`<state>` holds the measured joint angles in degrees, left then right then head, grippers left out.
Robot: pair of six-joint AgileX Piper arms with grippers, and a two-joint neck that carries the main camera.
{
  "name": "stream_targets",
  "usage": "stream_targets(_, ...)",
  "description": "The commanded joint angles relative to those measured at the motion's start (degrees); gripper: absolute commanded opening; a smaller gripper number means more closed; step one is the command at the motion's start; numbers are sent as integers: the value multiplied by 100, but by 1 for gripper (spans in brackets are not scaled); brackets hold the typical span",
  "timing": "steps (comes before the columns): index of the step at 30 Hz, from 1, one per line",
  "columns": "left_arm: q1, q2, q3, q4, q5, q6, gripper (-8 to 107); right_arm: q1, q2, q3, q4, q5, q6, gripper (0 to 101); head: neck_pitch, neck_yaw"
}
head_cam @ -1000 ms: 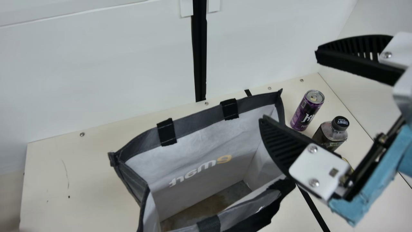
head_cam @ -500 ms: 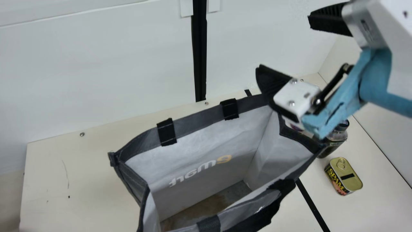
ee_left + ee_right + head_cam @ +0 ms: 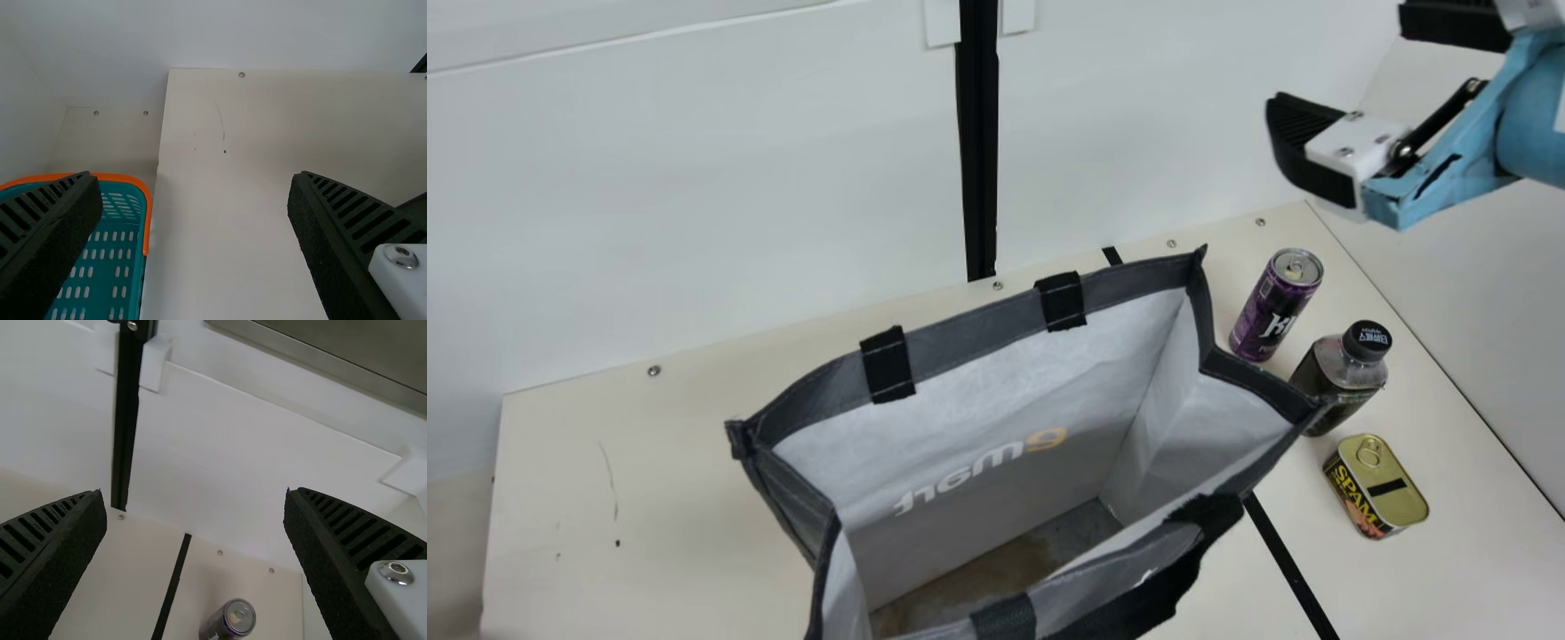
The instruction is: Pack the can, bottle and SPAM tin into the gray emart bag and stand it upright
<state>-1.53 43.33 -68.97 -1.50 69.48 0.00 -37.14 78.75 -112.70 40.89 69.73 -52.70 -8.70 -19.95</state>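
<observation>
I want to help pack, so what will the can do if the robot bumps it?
The can might tip over, since it stands upright and is taller than it is wide. Once down, it would probably roll, because its sides are round. Its shiny metal top hints at a smooth skin, so it may be a bit slippery to grip.

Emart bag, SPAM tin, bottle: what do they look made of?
Gray emart bag: dull synthetic fabric, woven or not unclear; creased walls, stitched straps.
SPAM tin: gold-toned metal with a slight sheen; pull ring on the lid.
Bottle: clear, glossy, probably plastic, glass not ruled out; dark contents show through. Its cap looks like black plastic.
</observation>
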Motion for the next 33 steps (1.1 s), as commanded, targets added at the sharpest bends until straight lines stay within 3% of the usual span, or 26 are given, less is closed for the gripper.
stream_targets(1,0,0,0,0,0,0,90,-88,10,19,-80,17,12,95,-130,-5)
stream_targets(18,0,0,0,0,0,0,90,-501,-43,664,-1152,17,120,95,-130,-5)
stream_targets(33,0,0,0,0,0,0,90,-597,-188,1600,-1709,17,188,95,-130,-5)
